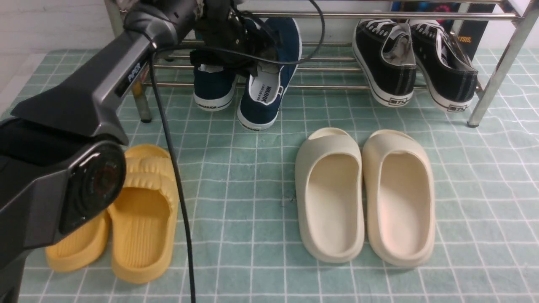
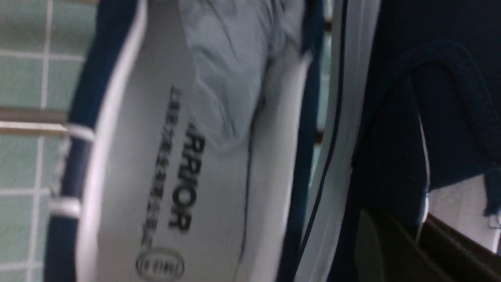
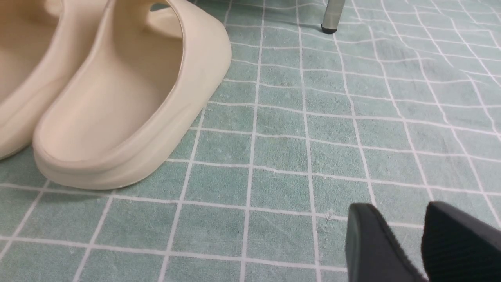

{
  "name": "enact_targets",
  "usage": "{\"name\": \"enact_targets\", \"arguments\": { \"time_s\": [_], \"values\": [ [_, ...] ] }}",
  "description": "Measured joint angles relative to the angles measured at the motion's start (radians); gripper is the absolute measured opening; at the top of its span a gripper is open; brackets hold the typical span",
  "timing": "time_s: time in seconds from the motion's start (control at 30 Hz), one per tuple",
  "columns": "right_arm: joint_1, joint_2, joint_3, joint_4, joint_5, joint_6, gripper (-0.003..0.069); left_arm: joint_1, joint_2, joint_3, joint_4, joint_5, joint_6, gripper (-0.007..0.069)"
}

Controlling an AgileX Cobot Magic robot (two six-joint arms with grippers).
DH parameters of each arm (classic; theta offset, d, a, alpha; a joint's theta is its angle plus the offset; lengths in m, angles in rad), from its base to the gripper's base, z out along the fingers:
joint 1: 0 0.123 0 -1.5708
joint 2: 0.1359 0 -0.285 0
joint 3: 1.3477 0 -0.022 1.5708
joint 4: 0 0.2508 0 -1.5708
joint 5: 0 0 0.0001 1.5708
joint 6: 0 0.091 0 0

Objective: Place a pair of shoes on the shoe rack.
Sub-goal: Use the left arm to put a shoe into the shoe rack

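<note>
Nearly finished: both navy Warrior slip-ons [image 1: 265,92] leaning toe-up on lower bars of shoe rack [image 1: 328,87], heels overhanging. Left end effector [image 1: 236,46] closed beside one shoe's collar, hold uncertain. Right end effector [image 3: 399,223] apart, empty. Remaining: release, withdraw.

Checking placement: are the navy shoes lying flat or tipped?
Tipped: both navy shoes lean on the shoe rack bars, heels hanging below the front bar.

We see matt navy canvas on the slip-ons [image 1: 288,44] at upper centre, with smooth white rubber soles. The rack [image 1: 337,87] behind them is shiny metal tube. The cream slides [image 1: 364,198] look smooth and matt, like moulded foam, and the green mat [image 1: 252,189] is soft woven cloth.
</note>
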Motion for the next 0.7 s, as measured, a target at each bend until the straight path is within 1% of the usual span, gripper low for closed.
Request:
{"name": "enact_targets", "arguments": {
  "time_s": [0.07, 0.13, 0.47, 0.6, 0.7],
  "values": [
    [0.000, 0.000, 0.000, 0.000, 0.000, 0.000, 0.0239, 0.013, 0.013, -0.016, -0.044, -0.027, 0.001, 0.0017],
    [0.000, 0.000, 0.000, 0.000, 0.000, 0.000, 0.0239, 0.013, 0.019, -0.017, -0.053, -0.051, 0.003, 0.0017],
    [0.000, 0.000, 0.000, 0.000, 0.000, 0.000, 0.0239, 0.014, 0.064, -0.022, -0.058, -0.198, 0.005, 0.0017],
    [0.000, 0.000, 0.000, 0.000, 0.000, 0.000, 0.0239, 0.014, 0.074, -0.023, -0.057, -0.228, 0.007, 0.0017],
    [0.000, 0.000, 0.000, 0.000, 0.000, 0.000, 0.0239, 0.014, 0.076, -0.024, -0.057, -0.236, 0.009, 0.0031]
  ]
}}
